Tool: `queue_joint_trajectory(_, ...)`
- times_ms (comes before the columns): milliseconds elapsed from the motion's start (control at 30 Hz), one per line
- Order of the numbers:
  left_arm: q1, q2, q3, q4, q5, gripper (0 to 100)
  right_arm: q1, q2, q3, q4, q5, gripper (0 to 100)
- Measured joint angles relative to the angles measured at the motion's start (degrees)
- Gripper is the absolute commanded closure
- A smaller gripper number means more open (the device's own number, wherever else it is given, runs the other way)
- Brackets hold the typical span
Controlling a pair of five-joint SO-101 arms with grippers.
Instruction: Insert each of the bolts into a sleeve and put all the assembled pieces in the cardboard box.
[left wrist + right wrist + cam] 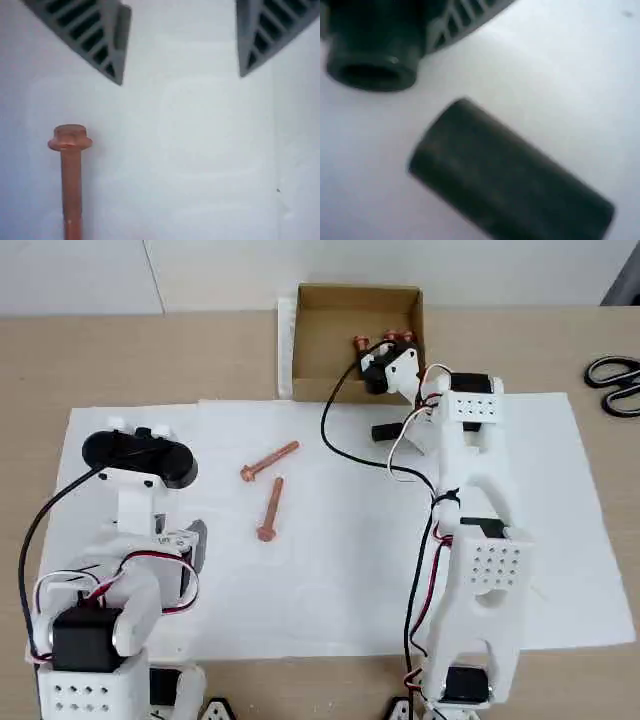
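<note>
Bolts look like stiff little metal parts, light but keen to roll, so mid-shank seems the sane place to grab.

High view: the upper bolt (270, 462) and lower bolt (270, 508) lie loose on the white paper (350, 570). A black sleeve (392, 430) lies near the right arm, and copper heads poke up inside the cardboard box (330, 350). The right hand (385, 367) hangs at the box's front edge with its arm stretched out. Can't tell if it's apart or clamped. The left hand (195, 540) sits low, near the lower bolt's head.

Left wrist view: the left hand's jaws are wide apart and empty, and the bolt isn't between them.

Right wrist view: the sleeve lies flat on the paper, smooth and probably slippery.
</note>
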Motion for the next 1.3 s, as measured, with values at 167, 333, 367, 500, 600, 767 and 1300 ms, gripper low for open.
queue_joint_trajectory(167,0.00,0.00,0.00,0.00,0.00,86,0.00,0.79,-4.92,7.65,-0.09,99.5)
queue_joint_trajectory(333,0.00,0.00,0.00,0.00,0.00,86,-0.35,1.14,-13.01,19.96,-2.37,99.5)
queue_joint_trajectory(367,0.00,0.00,0.00,0.00,0.00,86,-0.35,1.05,-14.86,21.71,-2.99,99.5)
queue_joint_trajectory(500,0.00,0.00,0.00,0.00,0.00,86,-0.35,-0.26,-18.11,25.05,-5.63,99.5)
queue_joint_trajectory(600,0.00,0.00,0.00,0.00,0.00,86,-0.35,-2.02,-18.20,25.67,-7.74,99.5)
queue_joint_trajectory(767,0.00,0.00,0.00,0.00,0.00,86,-0.35,-6.68,-18.20,26.55,-13.10,99.5)
queue_joint_trajectory(1300,0.00,0.00,0.00,0.00,0.00,86,-7.12,-37.71,15.47,26.73,-32.35,99.5)
